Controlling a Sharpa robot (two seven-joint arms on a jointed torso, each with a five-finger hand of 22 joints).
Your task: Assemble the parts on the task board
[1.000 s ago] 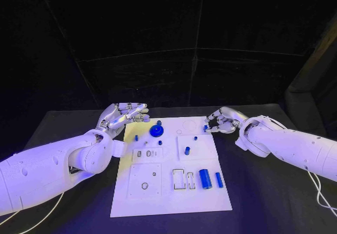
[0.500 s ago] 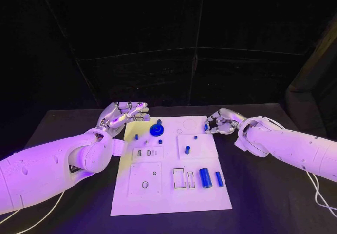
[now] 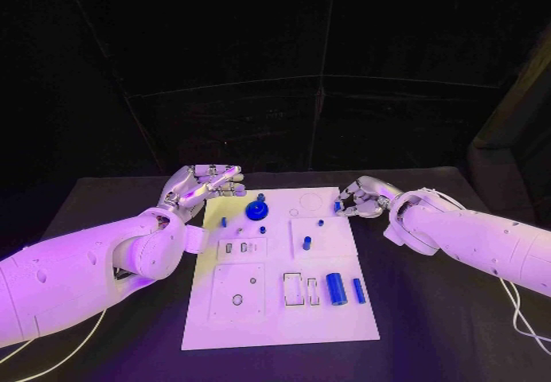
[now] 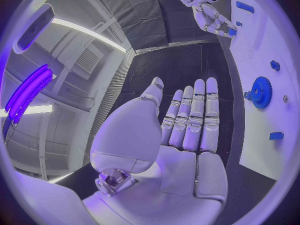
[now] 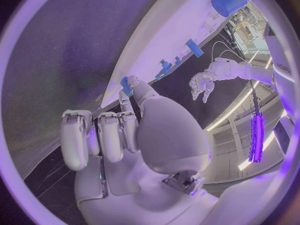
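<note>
The white task board point(image 3: 287, 326) lies in the middle of the black table. My right hand point(image 3: 363, 199) hovers at the board's far right edge and pinches a small blue part point(image 5: 125, 85) between thumb and a finger, close above the board. My left hand point(image 3: 207, 185) is at the far left corner, fingers straight and side by side point(image 4: 190, 117), holding nothing. A blue gear point(image 3: 257, 211) stands on the far part of the board, between the two hands. Nearer me lie a blue cylinder point(image 3: 334, 289) and a thin blue bar point(image 3: 358, 292).
A small blue peg point(image 3: 308, 243) stands mid-board and a short blue piece point(image 3: 220, 222) sits near the left edge. Several empty slots point(image 3: 301, 292) and a round hole point(image 3: 236, 301) mark the near half. Black table point(image 3: 436, 318) surrounds the board.
My left hand has stayed still at the far left corner. The right hand has barely moved and still pinches the small blue part.
</note>
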